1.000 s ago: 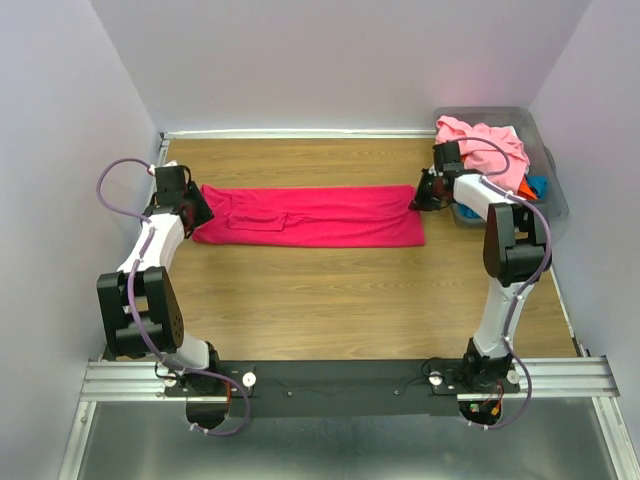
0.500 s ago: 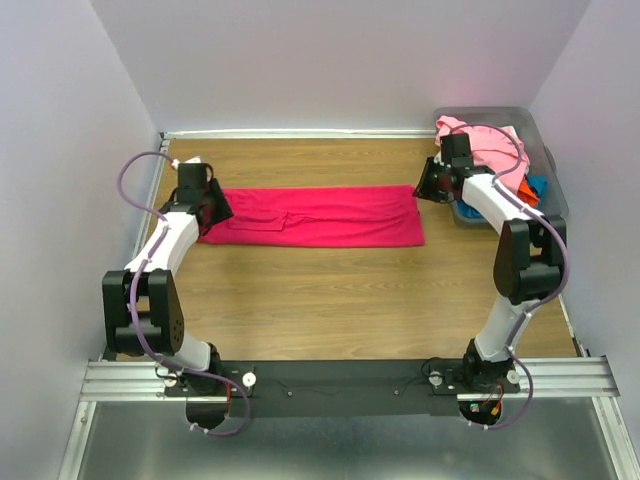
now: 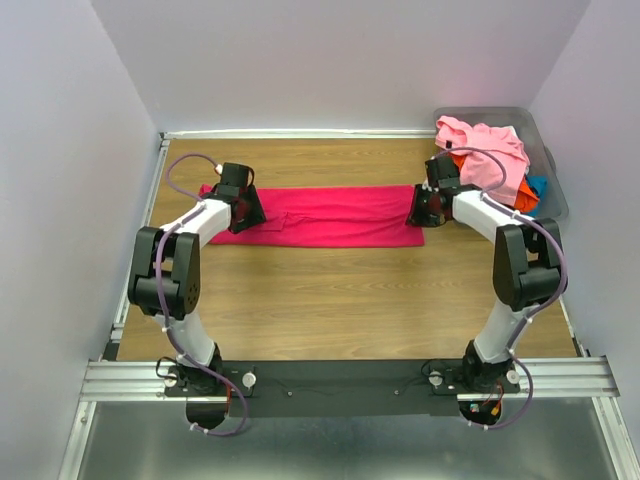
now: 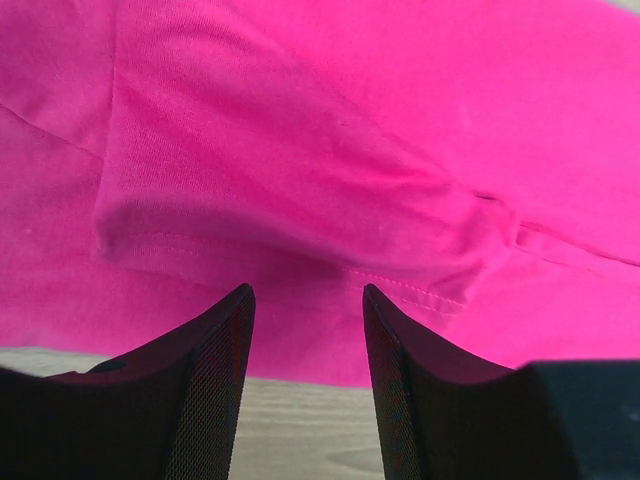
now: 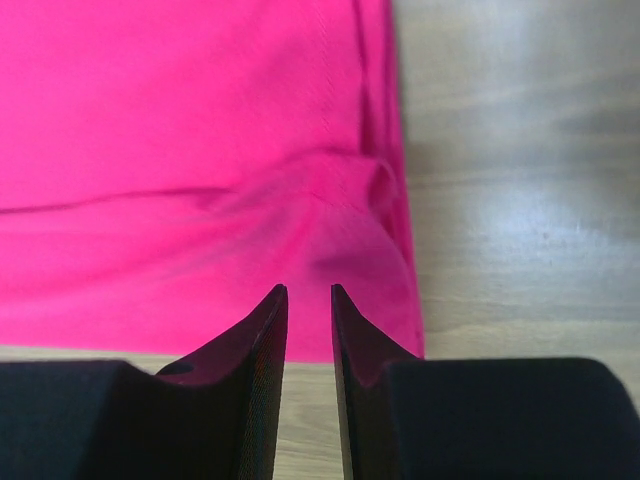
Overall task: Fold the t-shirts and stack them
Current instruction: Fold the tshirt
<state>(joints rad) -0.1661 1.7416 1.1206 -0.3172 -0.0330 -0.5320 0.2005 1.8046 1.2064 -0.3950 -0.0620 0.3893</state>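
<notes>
A crimson-magenta t-shirt (image 3: 325,215) lies flat on the wooden table, folded into a long strip running left to right. My left gripper (image 3: 246,212) is over its left end, jaws open, with only cloth (image 4: 300,150) and bare wood showing past the fingertips (image 4: 306,292). A folded sleeve (image 4: 280,215) lies just ahead of it. My right gripper (image 3: 420,210) is at the strip's right end. Its jaws (image 5: 308,290) stand a narrow gap apart with nothing between them, pointing at the shirt's near right corner (image 5: 370,260).
A grey plastic bin (image 3: 553,188) stands at the back right against the wall. It holds a light pink shirt (image 3: 482,145), an orange one (image 3: 520,190) and a blue one (image 3: 538,184). Walls close in the table at back, left and right.
The left arm swung right from the table's left edge onto the shirt's left end. The right gripper shifted slightly toward the front at the shirt's right end, its jaws parting slightly.
</notes>
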